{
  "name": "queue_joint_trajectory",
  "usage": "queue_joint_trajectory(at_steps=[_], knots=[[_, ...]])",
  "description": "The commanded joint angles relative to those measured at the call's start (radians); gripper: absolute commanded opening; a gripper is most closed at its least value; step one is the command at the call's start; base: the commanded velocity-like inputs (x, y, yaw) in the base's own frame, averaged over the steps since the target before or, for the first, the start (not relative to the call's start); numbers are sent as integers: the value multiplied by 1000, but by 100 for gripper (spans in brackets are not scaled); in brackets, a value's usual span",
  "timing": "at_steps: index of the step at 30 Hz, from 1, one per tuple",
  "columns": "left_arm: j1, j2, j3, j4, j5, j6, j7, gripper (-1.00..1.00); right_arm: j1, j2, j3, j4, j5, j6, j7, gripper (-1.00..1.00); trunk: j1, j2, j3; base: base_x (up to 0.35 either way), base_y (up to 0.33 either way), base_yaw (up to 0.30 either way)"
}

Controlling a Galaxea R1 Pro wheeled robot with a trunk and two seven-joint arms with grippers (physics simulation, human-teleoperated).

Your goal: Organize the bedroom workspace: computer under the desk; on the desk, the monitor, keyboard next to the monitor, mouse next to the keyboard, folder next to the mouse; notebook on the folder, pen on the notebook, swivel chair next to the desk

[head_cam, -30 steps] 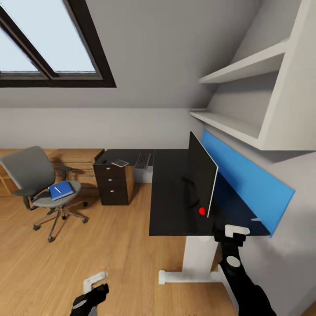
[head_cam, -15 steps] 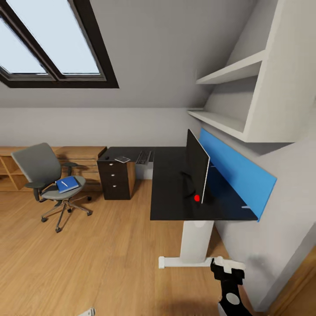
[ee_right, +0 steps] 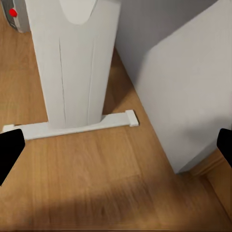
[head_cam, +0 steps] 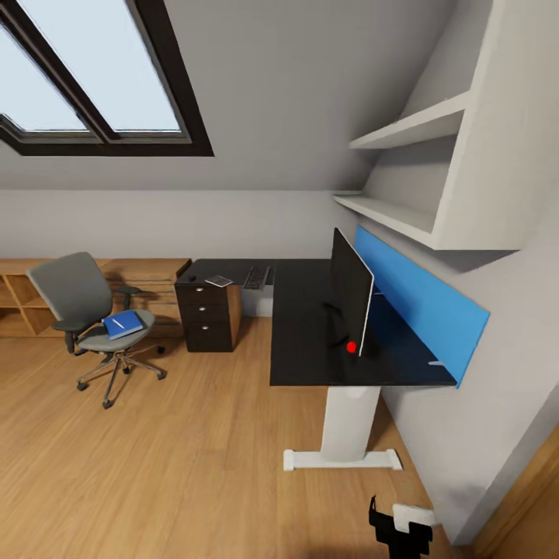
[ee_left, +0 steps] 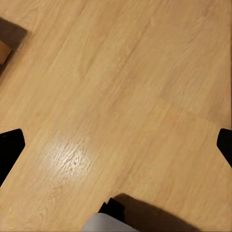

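The black L-shaped desk stands along the right wall on a white leg. On it the monitor is upright, seen edge-on. At the far end lie the keyboard, the notebook and the small mouse. The swivel chair stands apart at the left, with the blue folder and white pen on its seat. A grey computer corner with a red dot peeks past the leg. My right gripper hangs open well above the floor. My left gripper is open over bare floor.
A black three-knob drawer unit sits under the desk's far end. Light wooden cabinets line the back wall. A blue wall panel and white shelves are at the right. The desk's white foot lies below and ahead of my right gripper.
The camera has risen and pulled back, so the whole room shifted. My right gripper drew back from the desk's near edge, and the left gripper left the head view.
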Motion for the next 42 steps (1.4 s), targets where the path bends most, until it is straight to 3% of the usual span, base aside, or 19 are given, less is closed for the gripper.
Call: queue_joint_trajectory(at_steps=[1,2,5,13,22,25,31,42], knots=[[-1,1,-8,1,8,-4,-1,100,-1,1,2,2,4,-1,-8,100,0,-1,-2,-15,259,0],[-1,-1,-9,7,8,-3,-43,100,-1,30,0,22,4,-2,-7,100,0,-1,-2,-1,327,171],[-1,-2,-10,7,8,-3,-46,100,-1,36,0,30,4,-2,-7,100,0,-1,-3,-1,329,213],[-1,-2,-10,7,8,-2,-67,100,-1,37,4,35,5,-2,4,100,0,-1,-8,0,332,117],[-1,-2,-11,36,5,-3,-115,100,-1,37,6,51,7,-2,75,100,0,-1,-8,23,328,6],[-1,-2,-11,37,5,-3,-116,100,-1,37,6,52,8,-2,77,100,0,-1,-8,193,269,0],[-1,-2,-11,39,-28,-3,-116,100,-1,38,6,53,9,-2,79,100,0,-1,-8,250,259,0],[-1,-2,-11,39,-33,-3,-116,100,-1,40,6,68,8,-3,79,100,0,-1,-8,247,251,-15]])
